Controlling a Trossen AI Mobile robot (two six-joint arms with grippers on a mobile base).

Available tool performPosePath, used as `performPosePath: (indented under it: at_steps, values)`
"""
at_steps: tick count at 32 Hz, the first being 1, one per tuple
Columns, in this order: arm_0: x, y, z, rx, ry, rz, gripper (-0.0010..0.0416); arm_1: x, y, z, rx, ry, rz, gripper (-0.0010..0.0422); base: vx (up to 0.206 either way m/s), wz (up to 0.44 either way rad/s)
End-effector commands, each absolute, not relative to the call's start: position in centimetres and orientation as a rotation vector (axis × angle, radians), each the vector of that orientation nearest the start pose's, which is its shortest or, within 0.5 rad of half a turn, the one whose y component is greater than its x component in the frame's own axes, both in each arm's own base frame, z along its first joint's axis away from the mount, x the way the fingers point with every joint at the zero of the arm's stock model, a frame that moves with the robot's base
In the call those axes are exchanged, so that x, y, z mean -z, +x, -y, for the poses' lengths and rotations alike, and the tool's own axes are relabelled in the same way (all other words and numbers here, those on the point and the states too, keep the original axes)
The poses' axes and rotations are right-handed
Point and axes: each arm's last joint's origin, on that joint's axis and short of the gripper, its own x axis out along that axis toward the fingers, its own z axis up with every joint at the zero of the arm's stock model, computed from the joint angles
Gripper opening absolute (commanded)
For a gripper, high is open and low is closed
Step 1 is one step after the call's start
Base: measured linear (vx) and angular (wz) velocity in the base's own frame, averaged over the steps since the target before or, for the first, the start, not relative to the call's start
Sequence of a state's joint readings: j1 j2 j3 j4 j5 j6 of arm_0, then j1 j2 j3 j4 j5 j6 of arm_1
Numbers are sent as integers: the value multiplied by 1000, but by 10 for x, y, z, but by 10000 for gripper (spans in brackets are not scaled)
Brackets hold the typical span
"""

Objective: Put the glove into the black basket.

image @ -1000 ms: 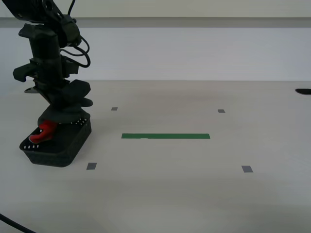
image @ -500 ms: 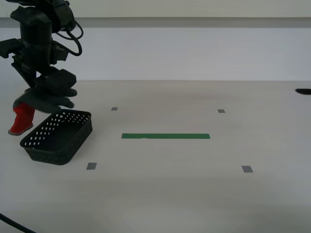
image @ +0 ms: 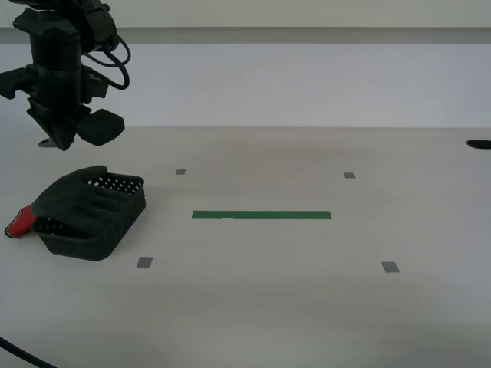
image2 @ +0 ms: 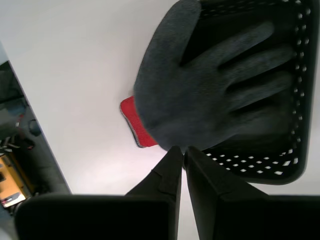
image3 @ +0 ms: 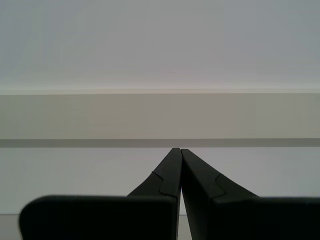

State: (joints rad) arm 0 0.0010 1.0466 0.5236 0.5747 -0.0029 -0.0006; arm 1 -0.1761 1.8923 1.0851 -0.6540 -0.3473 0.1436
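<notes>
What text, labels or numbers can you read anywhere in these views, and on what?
None: no readable text in any view.
Glove: no print or label shows.
Basket: only holes, no marking.
Green tape and the grey squares on the table: plain, unmarked.
Clutter at the edge of the second wrist view: too blurred to tell if it carries text.
First wrist view: bare wall only.

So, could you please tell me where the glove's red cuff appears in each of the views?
Exterior view: the red cuff hangs outside the black basket, at that view's far left.
Second wrist view: the cuff shows just beyond the shut claw.
First wrist view: not in it.
Shared landmark: the basket's perforated wall.
</notes>
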Motion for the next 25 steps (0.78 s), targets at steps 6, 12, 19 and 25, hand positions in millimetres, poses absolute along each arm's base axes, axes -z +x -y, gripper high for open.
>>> performPosePath:
  at_steps: [6, 12, 19, 25]
  values:
    - [-267, 227, 0, -3, -1, 56, 1, -124, 323, 48, -22, 476, -1426, 10, 0, 0]
    - [-267, 227, 0, -4, -1, 52, 1, -124, 325, 49, -23, 474, -1415, 11, 0, 0]
    - [-267, 227, 0, -4, -1, 52, 1, -124, 325, 49, -23, 473, -1411, 11, 0, 0]
    - [-267, 227, 0, -4, -1, 52, 1, -124, 325, 49, -24, 472, -1407, 12, 0, 0]
